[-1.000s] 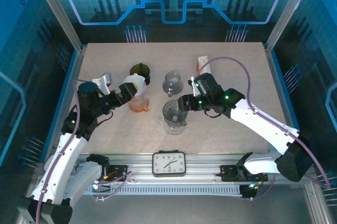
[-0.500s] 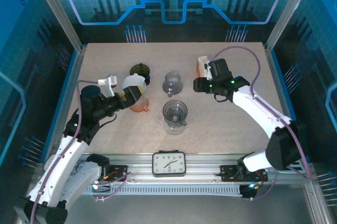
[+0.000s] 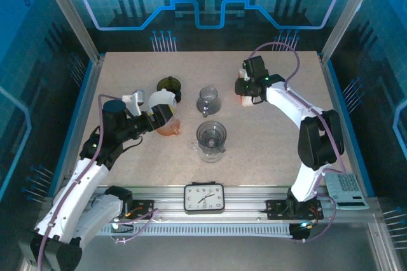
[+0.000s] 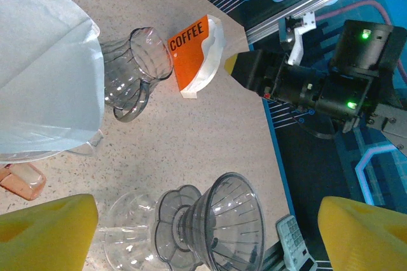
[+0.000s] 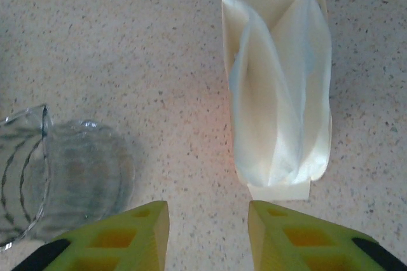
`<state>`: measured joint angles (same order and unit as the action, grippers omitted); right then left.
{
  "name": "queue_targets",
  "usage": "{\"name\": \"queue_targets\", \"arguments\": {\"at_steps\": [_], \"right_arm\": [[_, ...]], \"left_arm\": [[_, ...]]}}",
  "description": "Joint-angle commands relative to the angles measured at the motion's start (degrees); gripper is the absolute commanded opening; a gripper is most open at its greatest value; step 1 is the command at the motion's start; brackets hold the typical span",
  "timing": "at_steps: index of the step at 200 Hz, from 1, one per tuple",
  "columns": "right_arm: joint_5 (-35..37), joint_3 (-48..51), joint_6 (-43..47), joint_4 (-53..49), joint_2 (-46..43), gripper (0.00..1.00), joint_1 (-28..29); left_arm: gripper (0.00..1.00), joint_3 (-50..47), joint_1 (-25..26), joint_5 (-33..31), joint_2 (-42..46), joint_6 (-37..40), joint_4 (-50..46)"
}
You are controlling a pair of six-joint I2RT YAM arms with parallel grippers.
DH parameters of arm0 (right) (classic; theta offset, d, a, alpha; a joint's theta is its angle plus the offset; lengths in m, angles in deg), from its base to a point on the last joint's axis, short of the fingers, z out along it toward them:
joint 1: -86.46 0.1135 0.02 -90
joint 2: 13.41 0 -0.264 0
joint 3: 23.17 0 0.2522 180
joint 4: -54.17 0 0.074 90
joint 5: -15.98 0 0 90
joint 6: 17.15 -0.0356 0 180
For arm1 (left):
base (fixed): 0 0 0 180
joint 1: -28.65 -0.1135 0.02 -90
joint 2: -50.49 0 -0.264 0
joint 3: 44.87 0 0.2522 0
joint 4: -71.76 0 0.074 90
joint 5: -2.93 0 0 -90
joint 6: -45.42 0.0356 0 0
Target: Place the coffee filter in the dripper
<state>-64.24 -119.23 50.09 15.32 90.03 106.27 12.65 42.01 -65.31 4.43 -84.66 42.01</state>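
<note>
The clear dripper sits on a glass server at the table's centre. A white paper coffee filter stands over a small orange holder, left of the dripper. My left gripper is open right beside the filter, nothing between its yellow fingers; the dripper lies ahead of it. My right gripper is closing well above the table at the coffee bag, touching nothing.
A glass pitcher stands behind the dripper, a dark round lid left of it. A clock sits on the front rail and a calculator off the table's right edge.
My right arm left the dripper and swung back to the coffee bag at the far right. My left arm shifted slightly beside the filter.
</note>
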Motion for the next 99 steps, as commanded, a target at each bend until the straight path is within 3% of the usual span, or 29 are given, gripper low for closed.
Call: {"name": "queue_targets", "arguments": {"at_steps": [1,99], "right_arm": [[4.0,-3.6,-1.3,0.0,3.4,0.36,-0.3],[6.6,-12.9,0.2,-4.0,12.3,0.27,-0.3]], "left_arm": [[0.93,-0.6,0.3,0.2,0.5,1.2,1.8],[0.92,-1.0,0.3,-0.4,-0.2,1.7,1.3]]}}
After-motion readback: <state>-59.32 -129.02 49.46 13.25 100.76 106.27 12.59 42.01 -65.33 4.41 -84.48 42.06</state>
